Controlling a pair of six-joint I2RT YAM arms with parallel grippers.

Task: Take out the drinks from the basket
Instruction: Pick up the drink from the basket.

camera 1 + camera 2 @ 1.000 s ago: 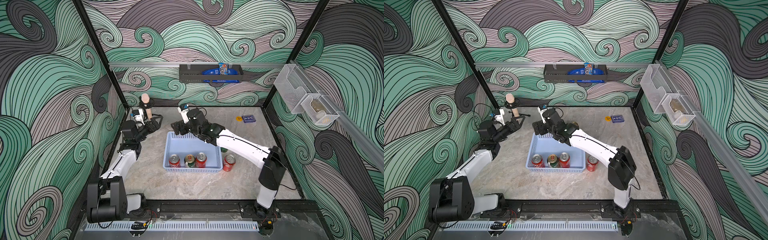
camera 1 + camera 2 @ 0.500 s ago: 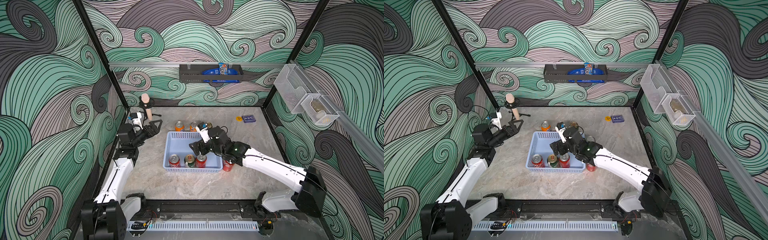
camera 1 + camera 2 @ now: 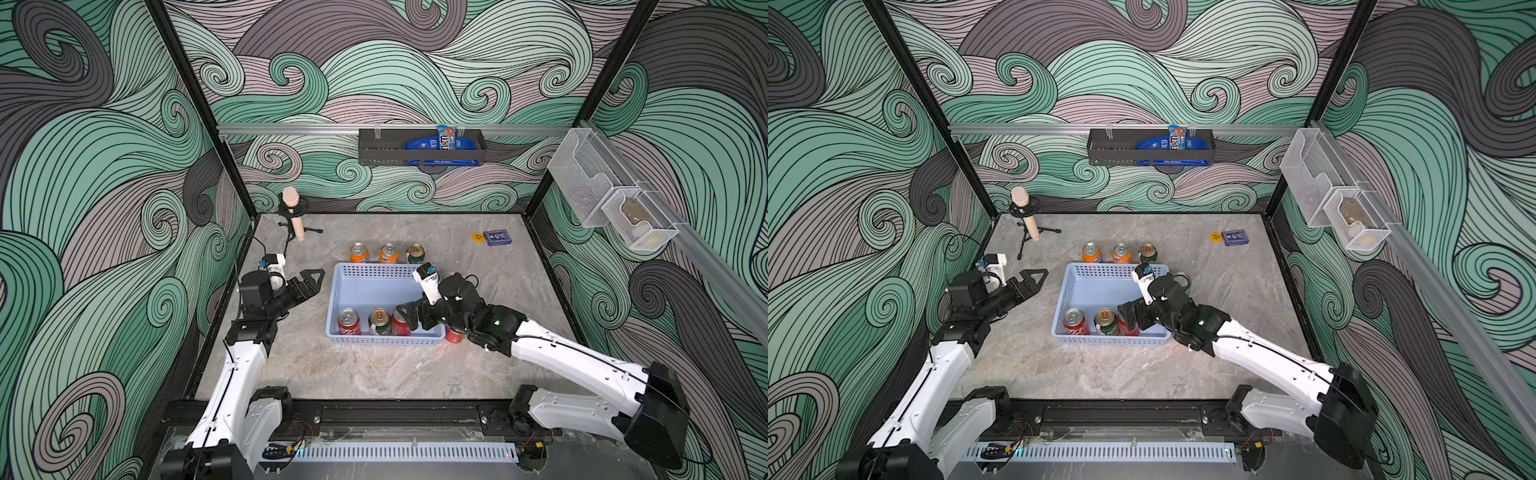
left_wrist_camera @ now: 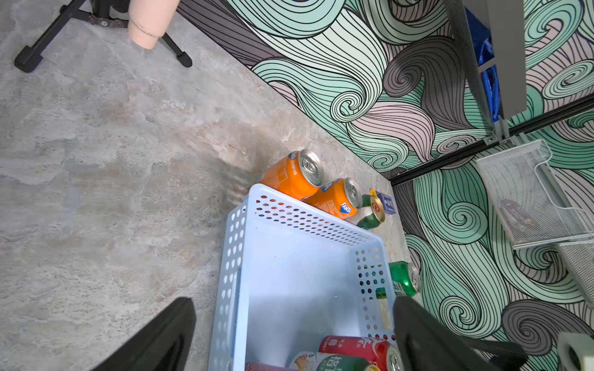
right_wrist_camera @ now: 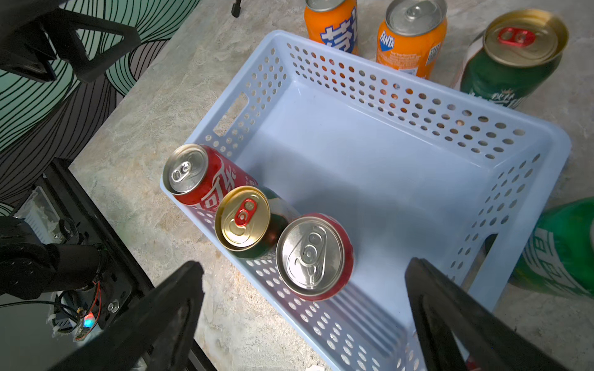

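Marble tabletop [image 3: 374, 374] | right end effector [image 3: 406, 316] moved over red can [image 5: 313, 253] | jaws apart

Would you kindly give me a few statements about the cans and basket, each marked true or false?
The basket holds a red can, a gold-topped can and a second red can. True.
Both orange cans stand inside the basket. False: they stand on the table beyond its far wall.
The right gripper is shut on a can. False: its fingers stand apart, holding nothing.
A green can stands on the table outside the basket. True.
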